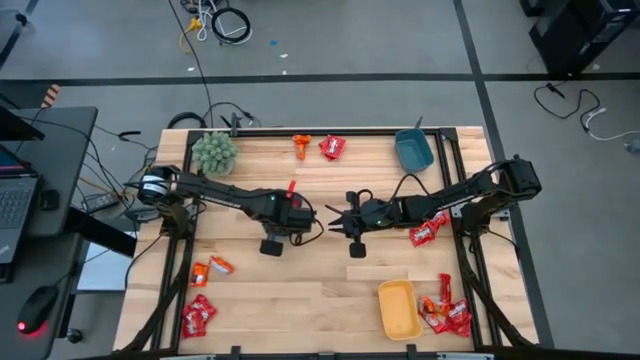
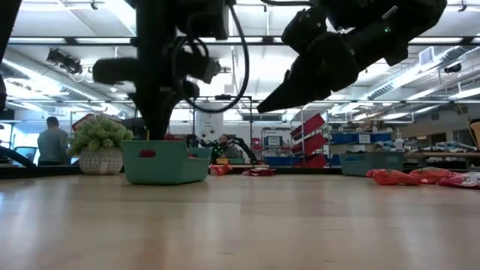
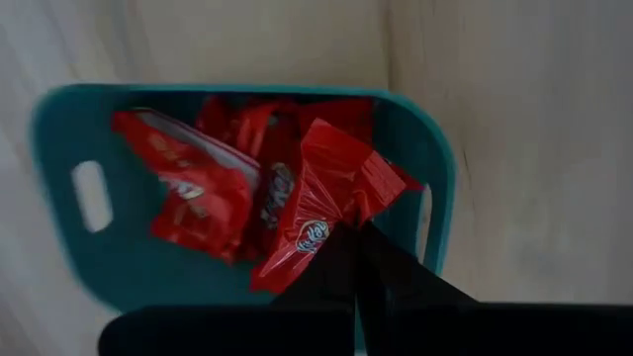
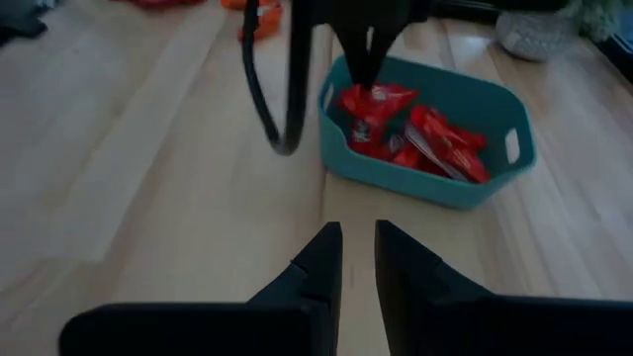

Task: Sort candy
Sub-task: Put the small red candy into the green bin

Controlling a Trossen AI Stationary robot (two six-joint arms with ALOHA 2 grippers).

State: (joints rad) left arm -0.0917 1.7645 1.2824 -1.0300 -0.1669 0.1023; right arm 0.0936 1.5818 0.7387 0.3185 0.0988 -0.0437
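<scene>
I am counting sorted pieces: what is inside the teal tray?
Teal tray holds several red candies; left claw pinches one above them. Any pieces underneath are hidden.

A: How is the scene lit?

B: Brightly and evenly from overhead. In the low view, long ceiling lights (image 2: 420, 75) glare white at twelve o'clock, so both arms (image 2: 352, 45) read as near-black silhouettes against them. The table (image 2: 240, 225) carries a soft sheen.

A: Any shadows?

B: Only faint ones. From above, small soft shadows sit under the arms on the pale wood.

A: Is anything blurred?

B: Yes. In the left wrist view the teal tray (image 3: 59, 247) and the red candy (image 3: 326, 198) look smeared, and the dark fingers (image 3: 386, 277) at six o'clock are out of focus. The right wrist view is soft throughout, its own fingers (image 4: 316, 267) hazy.
</scene>
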